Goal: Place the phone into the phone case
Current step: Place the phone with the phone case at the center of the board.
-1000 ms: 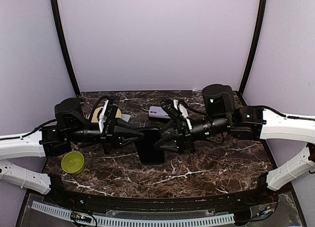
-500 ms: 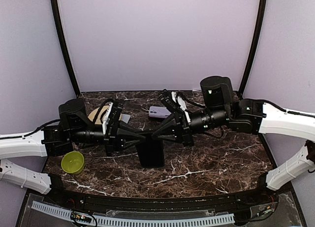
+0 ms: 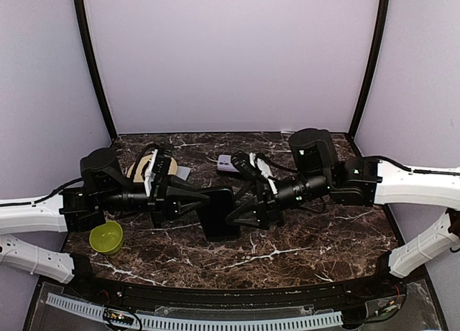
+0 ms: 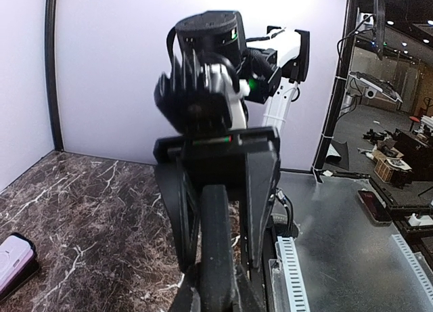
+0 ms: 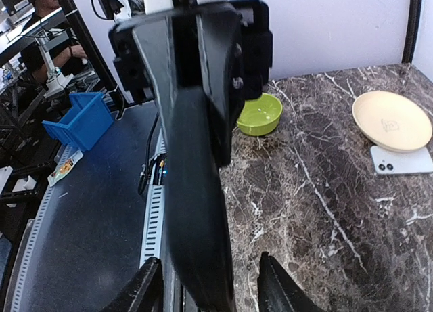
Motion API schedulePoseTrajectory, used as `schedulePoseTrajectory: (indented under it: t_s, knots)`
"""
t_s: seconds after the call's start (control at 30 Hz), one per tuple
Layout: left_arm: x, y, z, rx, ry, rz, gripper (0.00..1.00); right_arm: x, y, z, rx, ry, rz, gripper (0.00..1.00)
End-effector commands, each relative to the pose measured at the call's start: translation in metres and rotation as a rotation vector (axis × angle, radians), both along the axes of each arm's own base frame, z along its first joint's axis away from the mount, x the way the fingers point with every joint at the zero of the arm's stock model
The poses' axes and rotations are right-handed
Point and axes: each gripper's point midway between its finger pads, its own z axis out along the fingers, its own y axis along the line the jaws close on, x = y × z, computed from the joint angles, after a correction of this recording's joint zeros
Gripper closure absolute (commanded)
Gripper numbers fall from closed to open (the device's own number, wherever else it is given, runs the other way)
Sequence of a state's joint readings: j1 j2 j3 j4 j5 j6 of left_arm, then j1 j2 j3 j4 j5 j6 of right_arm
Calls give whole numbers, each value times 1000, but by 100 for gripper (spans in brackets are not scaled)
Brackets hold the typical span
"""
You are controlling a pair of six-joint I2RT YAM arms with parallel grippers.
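Left tool [image 3: 200,199] clamped on left edge of black case [image 3: 219,220], mid-counter [image 3: 323,230]. Right tool [image 3: 233,210] parted, straddling right edge. White phone [image 5: 402,162] far left.

The tabletop [image 3: 323,238] is dark stone with white lines. A green bowl [image 3: 106,236] sits near the front on the left. A tan plate [image 5: 392,120] lies at the back left, with a white phone [image 5: 400,160] right against it. A flat purple thing [image 3: 226,163] lies at the back middle.
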State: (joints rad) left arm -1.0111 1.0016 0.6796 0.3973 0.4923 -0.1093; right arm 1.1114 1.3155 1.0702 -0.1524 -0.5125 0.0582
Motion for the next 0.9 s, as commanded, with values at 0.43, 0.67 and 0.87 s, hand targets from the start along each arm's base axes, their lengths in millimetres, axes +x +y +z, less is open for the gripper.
schedulePoseTrajectory:
  t_s: [0.43,0.67,0.87]
  knots:
    - [10,9,36,-113,-32,87,77,24,-6,16,85,45,-103,100]
    - [97,43,-22,172,46,623,15,97,-57,-27,-152,187,-465,100]
    - [113,54,-56,340,97,713,11,148,-132,-79,-326,400,-739,100]
